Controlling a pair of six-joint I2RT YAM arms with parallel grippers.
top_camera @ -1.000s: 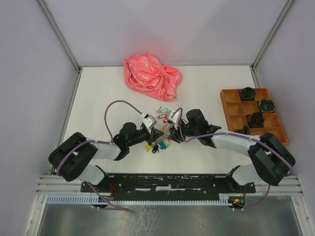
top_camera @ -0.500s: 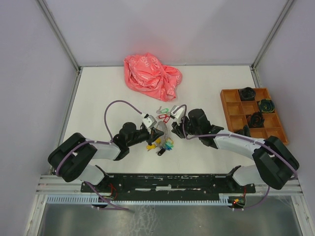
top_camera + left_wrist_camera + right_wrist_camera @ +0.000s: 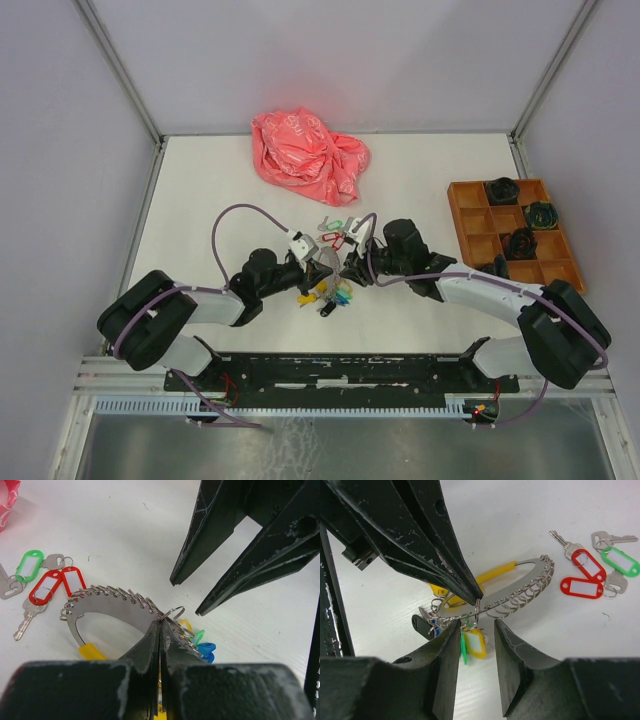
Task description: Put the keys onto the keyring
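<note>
Here, the left jaws are pressed fully together on the keyring (image 3: 115,606), pinching one of the small split rings that crowd along its metal band. The right jaws stand partly apart, one finger on either side of that same ring, facing the left tips, with nothing clamped between them. The keyring sits around the middle of the surface, a little toward the near edge, with yellow, blue and green tags on it. The keys (image 3: 47,586), red- and green-tagged, lie flat just beyond it toward the far edge, clear of both jaws. A pink bag (image 3: 310,155) lies at the far edge, an orange tray (image 3: 452,210) at the right edge.
</note>
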